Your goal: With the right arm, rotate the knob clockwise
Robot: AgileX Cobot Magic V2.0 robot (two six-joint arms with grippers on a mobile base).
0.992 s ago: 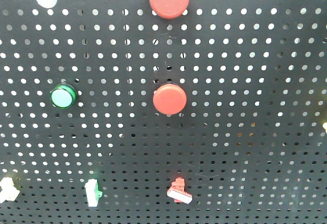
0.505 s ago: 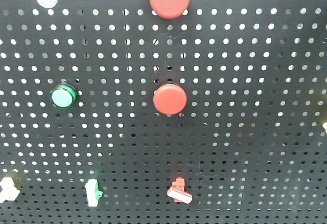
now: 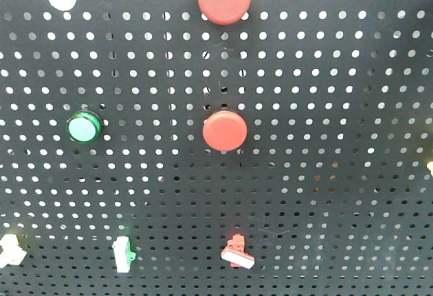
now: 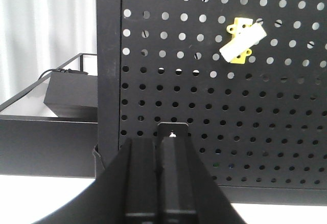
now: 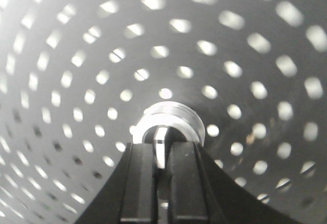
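Right claw [image 5: 161, 150] gripping the knob [image 5: 176, 116], turn apparently under way

At lower centre of the right wrist frame the claw's fingers are nearly pressed together, pinching the pale tab of the silver knob on the pegboard [image 5: 245, 40]. The holes smear in arcs around it, suggesting rotation, so reach and grasp look done, while finishing the clockwise turn and releasing remain; how much, I cannot tell. The left claw [image 4: 157, 147], low in its frame, is pressed together on nothing

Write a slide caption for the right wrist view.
Right claw closed on the silver knob, mounted on a perforated panel.
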